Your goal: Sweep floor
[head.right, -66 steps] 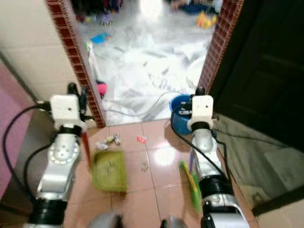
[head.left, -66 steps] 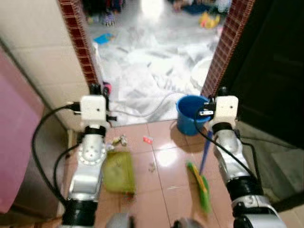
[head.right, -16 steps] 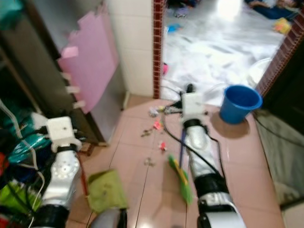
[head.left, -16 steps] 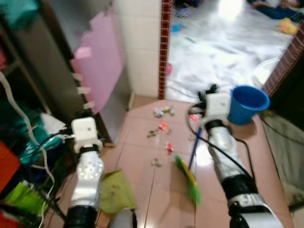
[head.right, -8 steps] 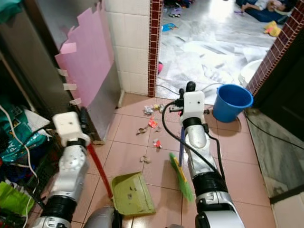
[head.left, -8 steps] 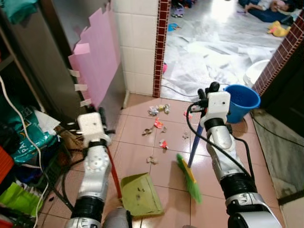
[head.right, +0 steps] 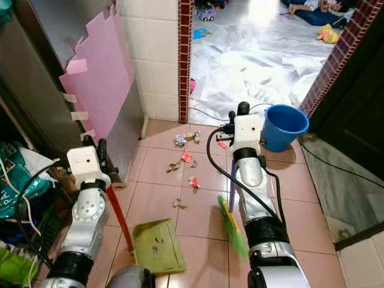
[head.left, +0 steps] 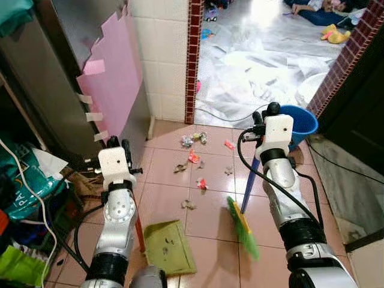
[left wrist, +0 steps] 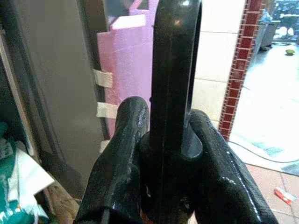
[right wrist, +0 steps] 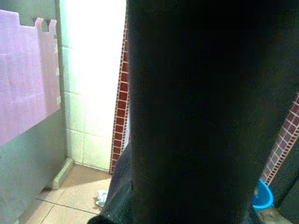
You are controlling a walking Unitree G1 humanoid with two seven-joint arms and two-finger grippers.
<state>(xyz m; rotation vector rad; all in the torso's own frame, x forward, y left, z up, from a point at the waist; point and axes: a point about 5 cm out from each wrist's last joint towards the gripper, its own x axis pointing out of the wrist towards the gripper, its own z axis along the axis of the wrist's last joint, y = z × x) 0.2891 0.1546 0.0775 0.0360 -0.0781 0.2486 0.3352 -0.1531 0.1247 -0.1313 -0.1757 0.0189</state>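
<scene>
My left gripper (head.left: 116, 144) is shut on the black top of the dustpan's red handle (head.left: 139, 231); in the left wrist view its fingers (left wrist: 125, 154) pinch that black grip (left wrist: 174, 88). The green dustpan (head.left: 170, 246) rests on the tiles by my feet. Further right, my right gripper (head.left: 269, 111) is shut on the broom's blue handle (head.left: 247, 186), with the green bristles (head.left: 243, 230) on the floor beside the dustpan. Several scraps of litter (head.left: 197, 157) lie scattered on the pink tiles ahead, between the broom and the doorway. The dark handle (right wrist: 187, 112) blocks most of the right wrist view.
A blue bucket (head.left: 304, 120) stands just behind the right gripper at the doorway. A brick pillar (head.left: 193, 54) and a pink foam board (head.left: 111, 84) on a grey panel lie ahead left. Bags and cables (head.left: 24, 180) crowd the left; a dark door (head.left: 360, 102) is on the right.
The camera has swung left and partly back, so the litter now lies ahead. The dustpan has come in closer to the broom head. Both grippers keep their hold.
</scene>
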